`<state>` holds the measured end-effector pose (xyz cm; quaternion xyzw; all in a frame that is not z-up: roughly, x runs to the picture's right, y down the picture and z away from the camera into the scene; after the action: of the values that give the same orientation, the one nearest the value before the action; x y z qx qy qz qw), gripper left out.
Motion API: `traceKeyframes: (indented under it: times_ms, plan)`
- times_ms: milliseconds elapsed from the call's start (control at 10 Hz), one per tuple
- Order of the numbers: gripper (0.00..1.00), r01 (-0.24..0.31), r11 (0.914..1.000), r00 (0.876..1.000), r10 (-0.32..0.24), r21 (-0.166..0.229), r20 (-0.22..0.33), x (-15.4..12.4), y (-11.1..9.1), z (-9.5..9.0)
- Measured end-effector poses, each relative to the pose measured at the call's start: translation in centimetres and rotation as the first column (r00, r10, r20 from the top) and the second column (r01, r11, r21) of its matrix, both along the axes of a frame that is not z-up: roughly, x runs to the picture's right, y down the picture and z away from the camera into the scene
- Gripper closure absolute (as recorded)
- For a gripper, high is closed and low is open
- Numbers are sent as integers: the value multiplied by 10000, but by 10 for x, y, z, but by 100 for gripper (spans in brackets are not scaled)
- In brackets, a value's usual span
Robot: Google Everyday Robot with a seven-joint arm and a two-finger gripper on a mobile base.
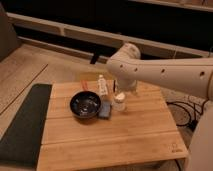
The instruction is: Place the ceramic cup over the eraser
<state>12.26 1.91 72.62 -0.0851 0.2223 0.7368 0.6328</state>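
A low wooden table [120,145] stands on a pale floor, with dark wall panels and a light ledge running behind it. A dark mat [22,125] lies along the table's left edge. The robot's white arm [165,75] reaches in from the right and bends down over the table's back half. Its tool [121,93] hangs at the arm's end, just above the ceramic cup [119,103]. Whether it is clenched or released cannot be told, nor whether it touches the cup.

The cup sits upright on the table, right of centre. The eraser [114,85] shows as a small dark block just behind the cup, mostly hidden by the gripper. A flat blue-grey pad [105,110] lies just left of the cup, beside a dark bowl [85,106]. A slim white bottle [102,86] stands behind the pad.
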Motion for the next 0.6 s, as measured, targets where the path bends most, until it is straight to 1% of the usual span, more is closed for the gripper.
traceKeyframes:
  times_ms: [100, 400, 500, 600]
  plan:
    - [35, -14, 10000, 10000, 14, 74, 36, 1, -2, 1]
    - [35, 60, 10000, 10000, -61, 57, 56, -1, -1, 2]
    - [35, 69, 10000, 9999, -68, 68, -91, 4, -2, 8]
    - [35, 44, 9999, 9994, -40, 119, -349, 15, -6, 17]
